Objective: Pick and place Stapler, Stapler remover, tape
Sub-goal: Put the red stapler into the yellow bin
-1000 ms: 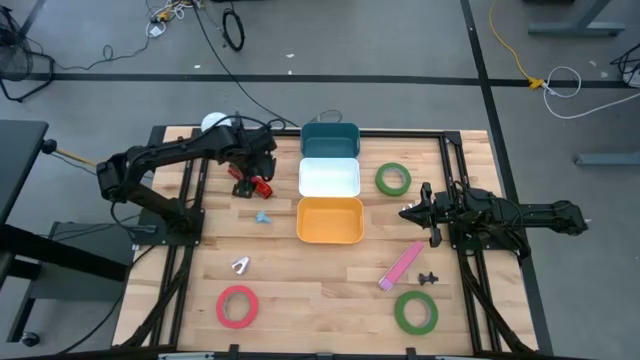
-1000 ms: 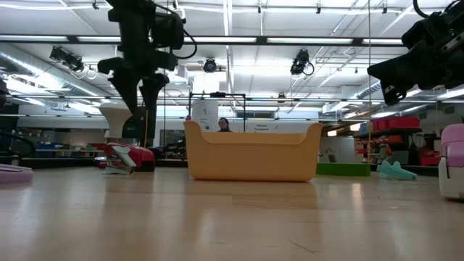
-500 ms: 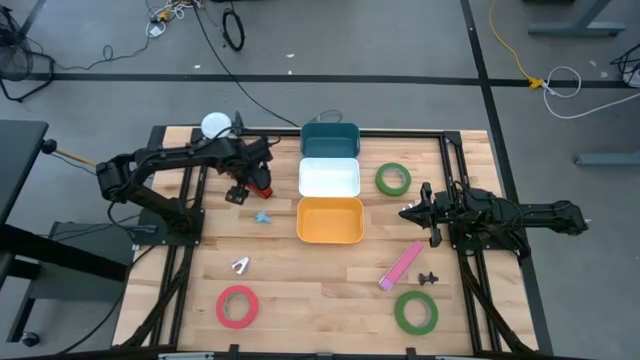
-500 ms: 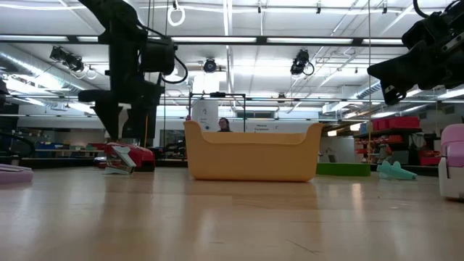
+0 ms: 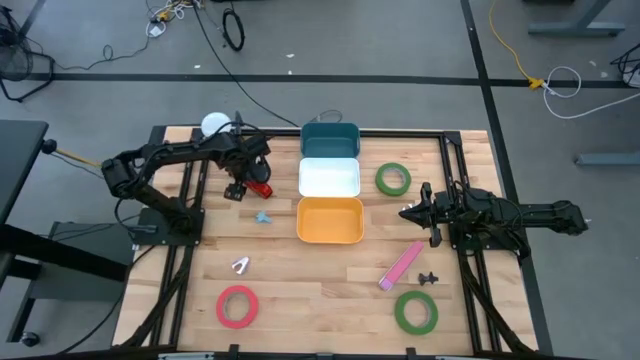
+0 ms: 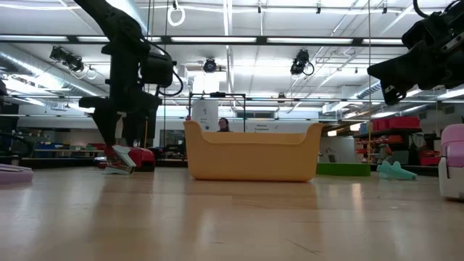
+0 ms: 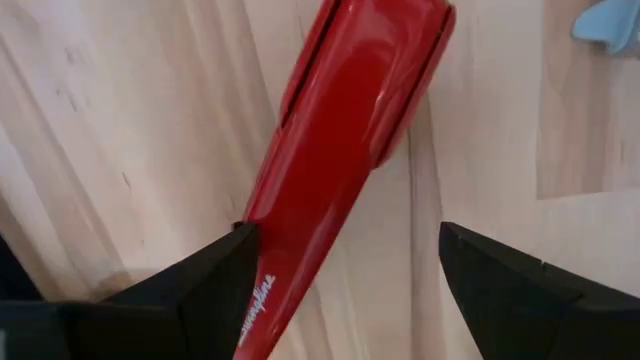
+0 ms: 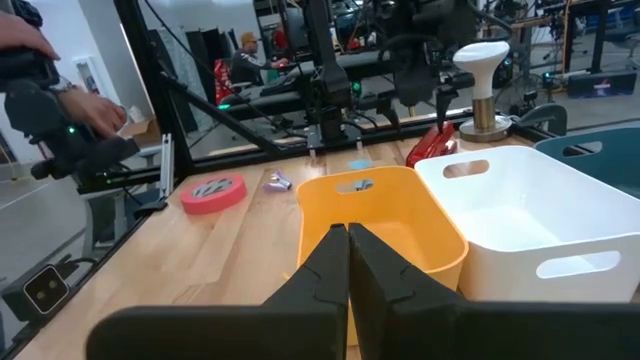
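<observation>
The left gripper (image 5: 243, 185) hangs over the red stapler (image 7: 340, 160) left of the white bin (image 5: 330, 178), fingers (image 7: 195, 290) spread to either side of it, not clamped; the right gripper (image 5: 408, 212) waits right of the orange bin (image 5: 330, 220), fingers together.

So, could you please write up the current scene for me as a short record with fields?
left tool: open, fingers either side of the red stapler, not yet closed on it
right tool: shut, empty, waiting beside the orange bin
bins: teal bin, white bin, orange bin in a row
tape: red roll, green roll, second green roll, all on the table
also on table: pink stapler
</observation>
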`<act>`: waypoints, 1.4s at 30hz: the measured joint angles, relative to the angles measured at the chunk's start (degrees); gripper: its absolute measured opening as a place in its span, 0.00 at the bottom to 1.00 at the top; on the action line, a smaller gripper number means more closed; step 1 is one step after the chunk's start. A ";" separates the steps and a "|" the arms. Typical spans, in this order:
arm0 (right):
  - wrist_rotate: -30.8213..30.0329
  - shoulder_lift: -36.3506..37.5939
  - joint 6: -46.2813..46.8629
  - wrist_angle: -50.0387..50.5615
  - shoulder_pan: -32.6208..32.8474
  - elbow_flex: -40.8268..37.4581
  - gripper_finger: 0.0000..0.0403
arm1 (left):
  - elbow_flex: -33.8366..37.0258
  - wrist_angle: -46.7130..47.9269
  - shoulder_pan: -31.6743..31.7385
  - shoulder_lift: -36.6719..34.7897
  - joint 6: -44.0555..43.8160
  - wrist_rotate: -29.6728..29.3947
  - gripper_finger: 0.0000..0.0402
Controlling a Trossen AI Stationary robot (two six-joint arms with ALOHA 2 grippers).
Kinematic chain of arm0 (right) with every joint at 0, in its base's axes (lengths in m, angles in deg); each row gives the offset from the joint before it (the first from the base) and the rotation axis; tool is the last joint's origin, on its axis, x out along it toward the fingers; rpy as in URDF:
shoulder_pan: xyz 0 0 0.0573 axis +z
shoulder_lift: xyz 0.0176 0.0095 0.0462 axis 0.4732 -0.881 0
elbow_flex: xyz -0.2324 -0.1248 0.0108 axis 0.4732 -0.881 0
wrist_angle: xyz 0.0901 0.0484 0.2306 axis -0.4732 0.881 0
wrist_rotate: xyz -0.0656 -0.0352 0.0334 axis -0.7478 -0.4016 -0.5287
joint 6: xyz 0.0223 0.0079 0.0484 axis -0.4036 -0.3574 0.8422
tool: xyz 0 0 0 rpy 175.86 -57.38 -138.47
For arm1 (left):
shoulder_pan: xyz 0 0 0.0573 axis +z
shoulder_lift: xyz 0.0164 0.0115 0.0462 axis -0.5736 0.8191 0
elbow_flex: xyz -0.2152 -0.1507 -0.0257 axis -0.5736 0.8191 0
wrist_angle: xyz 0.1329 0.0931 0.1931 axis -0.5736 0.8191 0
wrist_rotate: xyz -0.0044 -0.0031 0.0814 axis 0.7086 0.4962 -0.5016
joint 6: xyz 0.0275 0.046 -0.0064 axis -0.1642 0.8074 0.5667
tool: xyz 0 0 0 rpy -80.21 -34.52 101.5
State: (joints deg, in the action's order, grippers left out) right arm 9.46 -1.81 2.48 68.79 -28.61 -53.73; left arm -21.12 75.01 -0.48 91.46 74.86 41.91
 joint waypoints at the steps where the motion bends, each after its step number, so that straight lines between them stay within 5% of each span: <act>1: 0.00 0.01 -0.01 -0.02 -0.01 -0.01 0.02 | -0.03 -0.48 0.09 0.65 0.30 -0.73 0.77; 18: 0.04 0.00 -0.01 0.00 -0.01 -0.01 0.02 | -0.01 -2.31 -0.68 6.03 4.99 -3.54 0.76; 33: 0.05 0.00 -0.01 -0.01 0.00 -0.01 0.02 | -0.06 -2.38 -1.25 6.03 4.97 -4.53 0.48; 42: 0.05 0.00 -0.01 0.00 -0.01 -0.02 0.02 | -0.03 -1.99 -1.27 6.03 5.30 -4.54 0.42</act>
State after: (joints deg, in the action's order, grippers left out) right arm 9.51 -1.81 2.47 68.79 -28.62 -53.75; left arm -21.15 73.02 -1.75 97.49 80.16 37.37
